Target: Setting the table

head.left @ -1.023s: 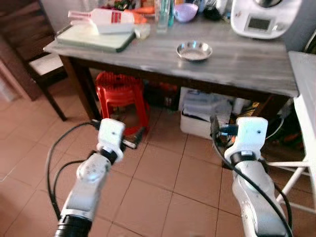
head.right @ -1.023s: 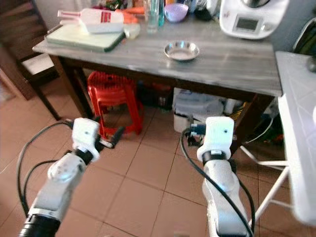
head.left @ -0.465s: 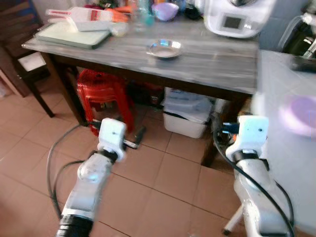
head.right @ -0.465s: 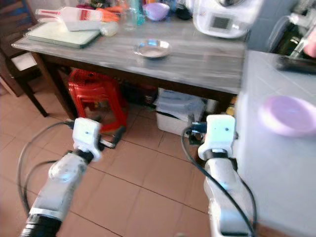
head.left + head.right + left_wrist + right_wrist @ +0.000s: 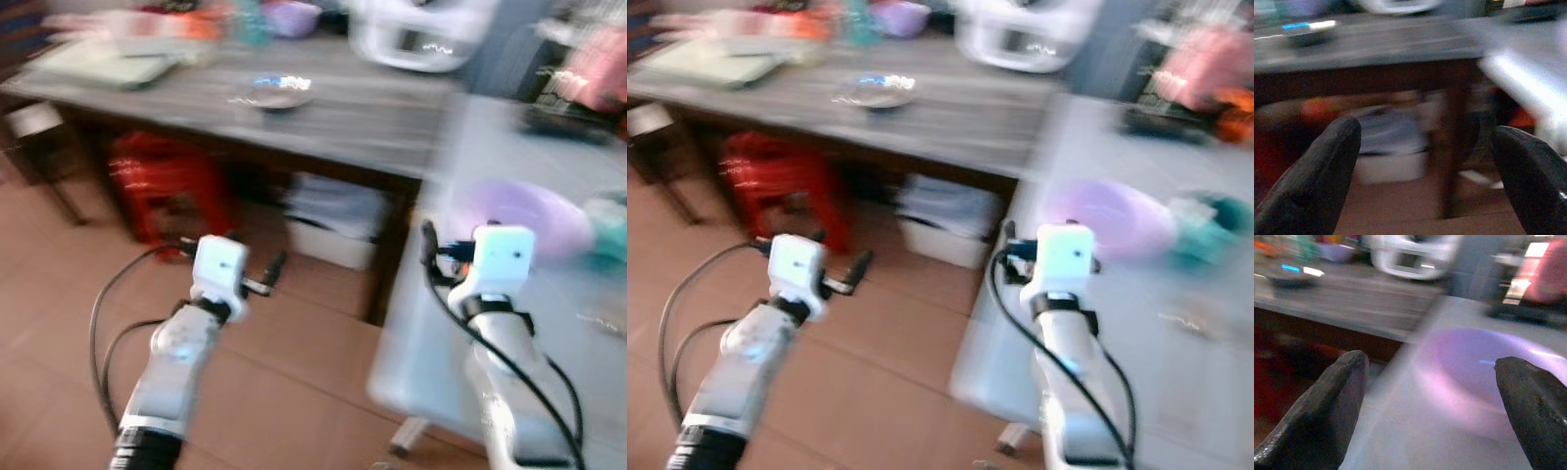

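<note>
On the pale grey table (image 5: 549, 323) to the robot's right sits one lilac bowl (image 5: 509, 211), badly blurred, with one teal object (image 5: 1205, 230) just beside it; I cannot make out what that is. Right gripper (image 5: 1435, 411) is held up over this table's near edge with the bowl ahead of it, fingers (image 5: 1334, 406) spread wide, nothing between them. Left gripper (image 5: 1425, 181) is out over the tiled floor (image 5: 59, 323), likewise spread and empty, facing the underside of the wooden table (image 5: 392, 108). That table carries one small metal dish (image 5: 277, 90), one white appliance (image 5: 416, 34), one purple bowl (image 5: 289, 17) at the back. Below it: one red stool (image 5: 167, 181), one white bin (image 5: 333, 220).
</note>
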You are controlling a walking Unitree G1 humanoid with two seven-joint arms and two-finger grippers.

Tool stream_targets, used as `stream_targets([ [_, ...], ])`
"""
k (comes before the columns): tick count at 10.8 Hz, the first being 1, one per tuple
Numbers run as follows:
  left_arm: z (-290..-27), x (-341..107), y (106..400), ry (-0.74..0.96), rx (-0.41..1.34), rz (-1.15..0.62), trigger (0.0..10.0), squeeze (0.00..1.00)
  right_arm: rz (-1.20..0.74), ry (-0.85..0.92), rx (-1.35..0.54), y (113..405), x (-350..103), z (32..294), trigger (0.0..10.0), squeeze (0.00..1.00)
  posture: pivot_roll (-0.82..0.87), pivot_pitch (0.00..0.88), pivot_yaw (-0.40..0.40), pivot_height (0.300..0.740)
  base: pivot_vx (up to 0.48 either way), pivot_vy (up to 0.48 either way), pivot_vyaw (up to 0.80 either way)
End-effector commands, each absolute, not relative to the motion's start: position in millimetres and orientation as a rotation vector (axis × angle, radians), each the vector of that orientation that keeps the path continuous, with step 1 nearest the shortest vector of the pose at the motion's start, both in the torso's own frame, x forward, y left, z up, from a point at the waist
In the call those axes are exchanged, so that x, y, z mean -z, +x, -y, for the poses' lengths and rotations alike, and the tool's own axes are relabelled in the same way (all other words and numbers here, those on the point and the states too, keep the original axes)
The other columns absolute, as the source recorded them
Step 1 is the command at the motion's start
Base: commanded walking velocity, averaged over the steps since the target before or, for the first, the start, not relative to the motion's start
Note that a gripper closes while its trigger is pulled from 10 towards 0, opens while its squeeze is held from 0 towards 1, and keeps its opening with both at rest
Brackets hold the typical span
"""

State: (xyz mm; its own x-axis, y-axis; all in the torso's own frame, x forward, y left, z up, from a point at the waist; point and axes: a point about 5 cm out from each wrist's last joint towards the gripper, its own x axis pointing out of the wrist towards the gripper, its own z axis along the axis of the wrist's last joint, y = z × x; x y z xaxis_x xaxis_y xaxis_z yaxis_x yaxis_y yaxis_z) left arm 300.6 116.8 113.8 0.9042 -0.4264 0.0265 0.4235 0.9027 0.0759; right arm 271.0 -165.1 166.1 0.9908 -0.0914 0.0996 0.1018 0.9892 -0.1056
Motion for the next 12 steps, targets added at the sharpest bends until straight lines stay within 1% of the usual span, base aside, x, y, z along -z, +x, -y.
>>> stream_targets([
  [1, -120.9, -116.8, 301.8, 0.090, 0.439, 0.051, 10.0, 0.00, 0.093, -0.096, 0.093, 270.3, -165.9, 162.6, 10.0, 0.00, -0.08, 0.123, 0.020, 0.740, 0.000, 0.000, -0.61],
  [9, -121.0, -118.9, 303.6, 0.070, 0.456, 0.053, 10.0, 0.00, 0.102, -0.125, 0.062, 271.7, -166.8, 159.3, 10.0, 0.00, -0.08, 0.114, 0.022, 0.740, 0.000, 0.000, 0.00],
  [10, -120.5, -118.4, 303.8, 0.064, 0.467, 0.047, 10.0, 0.00, 0.092, -0.151, 0.027, 272.4, -165.2, 156.2, 10.0, 0.00, -0.08, 0.114, 0.022, 0.740, 0.000, 0.000, 0.00],
  [11, -119.6, -115.2, 301.6, 0.038, 0.503, 0.017, 10.0, 0.00, 0.098, -0.240, -0.045, 275.0, -166.6, 152.6, 10.0, 0.00, -0.08, 0.119, 0.026, 0.740, 0.000, 0.000, 0.00],
  [12, -118.2, -111.8, 298.6, -0.004, 0.558, -0.018, 10.0, 0.00, 0.069, -0.313, -0.115, 280.6, -167.7, 154.7, 10.0, 0.00, -0.08, 0.122, 0.026, 0.740, 0.000, 0.000, 0.00],
])
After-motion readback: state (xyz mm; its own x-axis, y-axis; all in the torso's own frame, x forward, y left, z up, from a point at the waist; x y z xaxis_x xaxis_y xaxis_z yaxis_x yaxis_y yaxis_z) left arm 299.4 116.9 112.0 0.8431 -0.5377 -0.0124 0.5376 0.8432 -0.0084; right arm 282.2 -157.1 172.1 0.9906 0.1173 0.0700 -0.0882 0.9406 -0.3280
